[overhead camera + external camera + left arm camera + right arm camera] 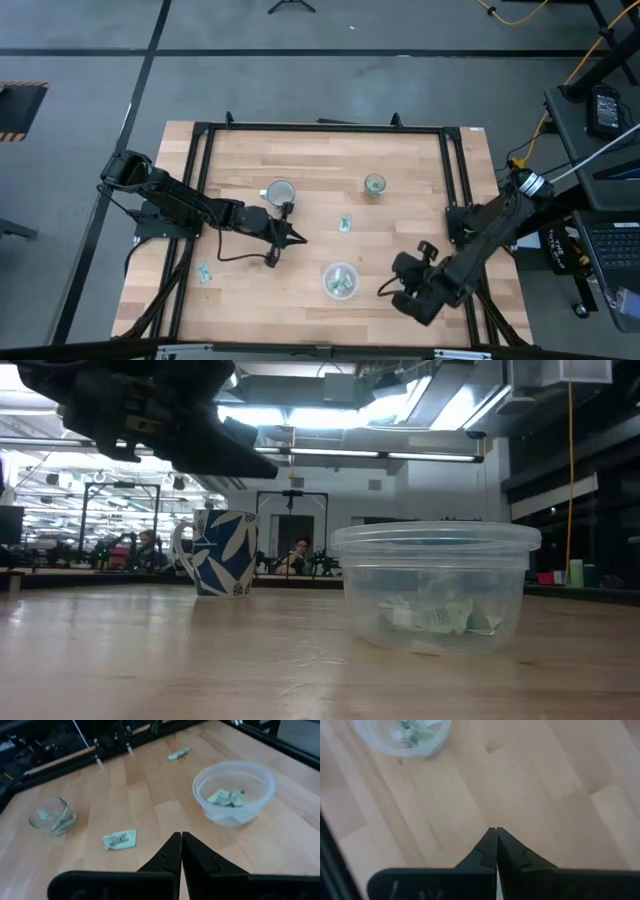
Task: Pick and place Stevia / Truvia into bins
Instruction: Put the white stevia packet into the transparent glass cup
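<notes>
Both hands are pressed together and empty: left hand [300, 238] at frame centre, right hand [385, 290] lower right beside the plastic bowl [339, 280] of packets.

A robotics lab in an open industrial hall. The wooden table [320, 215] sits inside a black metal frame [200, 140] on a grey concrete floor [80, 110] taped with black lines. Level across it, more frame rigs [290, 520] and seated people [300, 552] under strip lights [380, 455].
</notes>
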Robot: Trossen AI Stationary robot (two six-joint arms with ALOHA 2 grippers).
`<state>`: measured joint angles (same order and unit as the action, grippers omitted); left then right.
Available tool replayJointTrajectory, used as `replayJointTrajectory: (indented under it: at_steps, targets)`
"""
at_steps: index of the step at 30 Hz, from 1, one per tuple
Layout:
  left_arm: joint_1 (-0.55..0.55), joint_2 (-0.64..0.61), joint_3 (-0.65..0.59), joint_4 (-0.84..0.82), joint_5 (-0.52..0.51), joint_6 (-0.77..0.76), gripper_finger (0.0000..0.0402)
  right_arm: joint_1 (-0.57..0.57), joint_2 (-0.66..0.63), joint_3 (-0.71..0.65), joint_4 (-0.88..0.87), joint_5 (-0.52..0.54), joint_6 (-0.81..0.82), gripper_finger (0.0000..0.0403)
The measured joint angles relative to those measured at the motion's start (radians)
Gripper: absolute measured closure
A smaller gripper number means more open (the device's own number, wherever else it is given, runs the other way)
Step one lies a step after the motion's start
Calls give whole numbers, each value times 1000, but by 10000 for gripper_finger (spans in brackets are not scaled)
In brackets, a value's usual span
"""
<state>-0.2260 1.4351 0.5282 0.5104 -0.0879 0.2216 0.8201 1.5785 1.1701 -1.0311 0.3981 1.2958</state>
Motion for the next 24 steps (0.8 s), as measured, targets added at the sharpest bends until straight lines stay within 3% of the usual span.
replayJointTrajectory:
  at_steps: [7, 18, 24]
  targets:
    - [1, 0, 0, 72, 0, 1, 393, 72, 90, 122, -102, -55, 216, 401]
    - [1, 1, 0, 75, -1, 1, 394, 88, 170, 131, -120, -112, 296, 397]
    - [1, 1, 0, 81, -2, 1, 393, 87, 175, 131, -120, -112, 360, 347]
